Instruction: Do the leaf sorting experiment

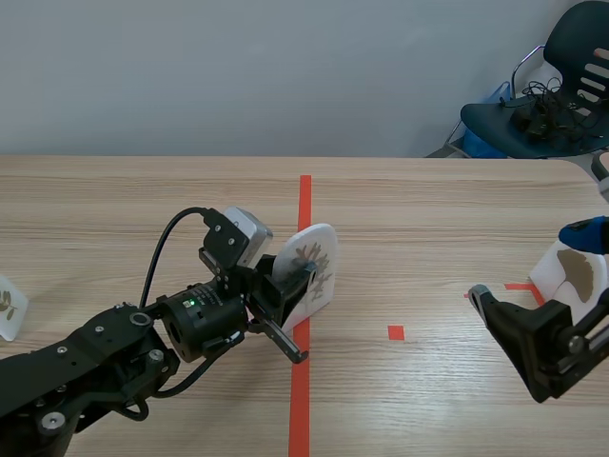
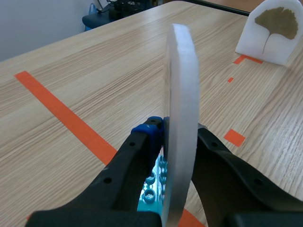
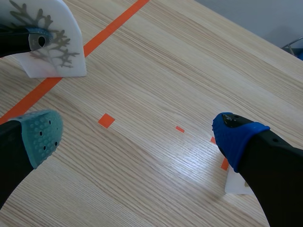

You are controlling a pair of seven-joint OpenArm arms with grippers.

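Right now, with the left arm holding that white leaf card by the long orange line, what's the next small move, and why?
Probably lift the leaf card and carry it to the left side of the table. The left arm's fingers are shut on it, and it hangs tilted at the orange line; I cannot tell whether it touches down.

No lettering, number or brand is legible anywhere; the leaf card (image 1: 324, 252) shows only a leaf print.
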